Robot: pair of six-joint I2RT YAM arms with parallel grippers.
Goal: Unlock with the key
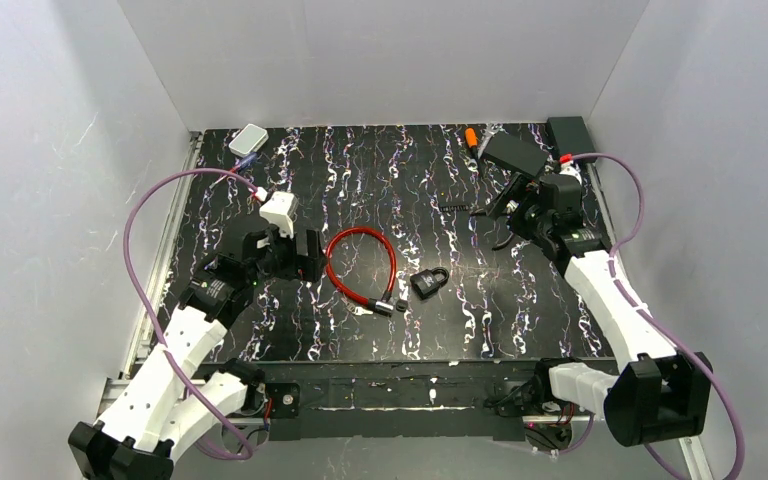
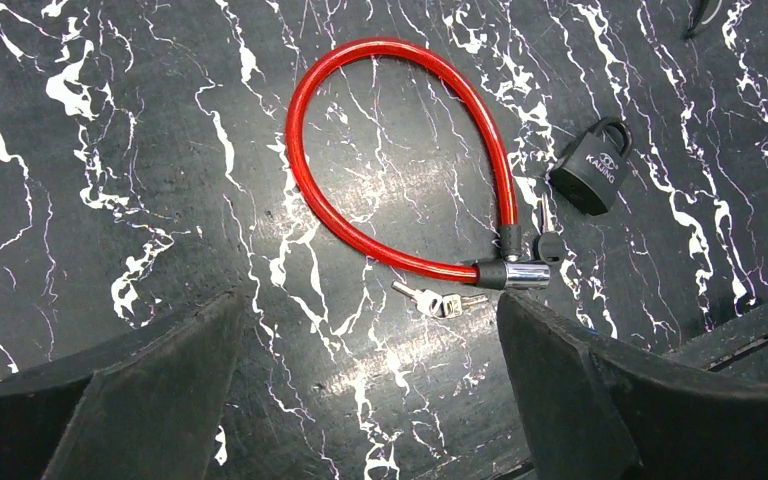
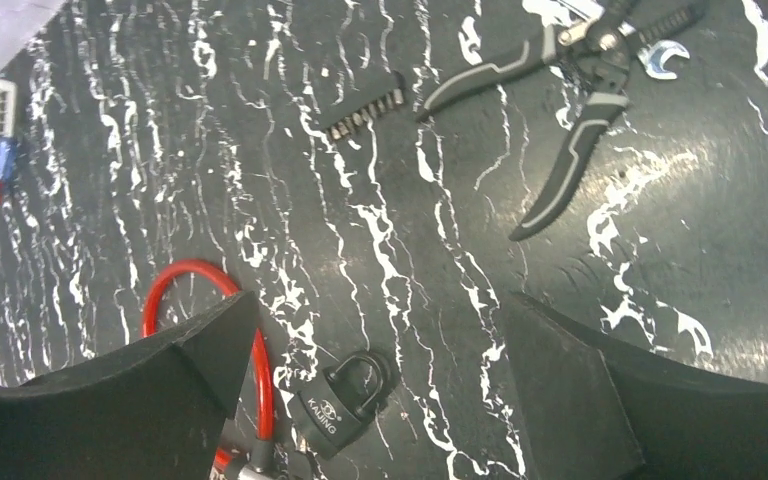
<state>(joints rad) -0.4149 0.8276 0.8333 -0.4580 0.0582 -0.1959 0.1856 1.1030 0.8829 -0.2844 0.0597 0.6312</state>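
Both of your hands hover over the bench (image 2: 110,150) with nothing in them. Your left hand (image 2: 370,297) has its fingers spread wide. Beneath it lies the red cable lock (image 2: 400,150), looped round and closed at its metal barrel (image 2: 520,272). The small bunch of keys (image 2: 438,300) lies loose on the bench just beside that barrel, touching neither finger. The black padlock (image 2: 592,175) lies flat just right of the loop, its shackle seated. Your right hand (image 3: 380,296) is spread just as wide, farther back on the right side. The pliers (image 3: 570,110) and a bit holder (image 3: 365,112) lie beyond it.
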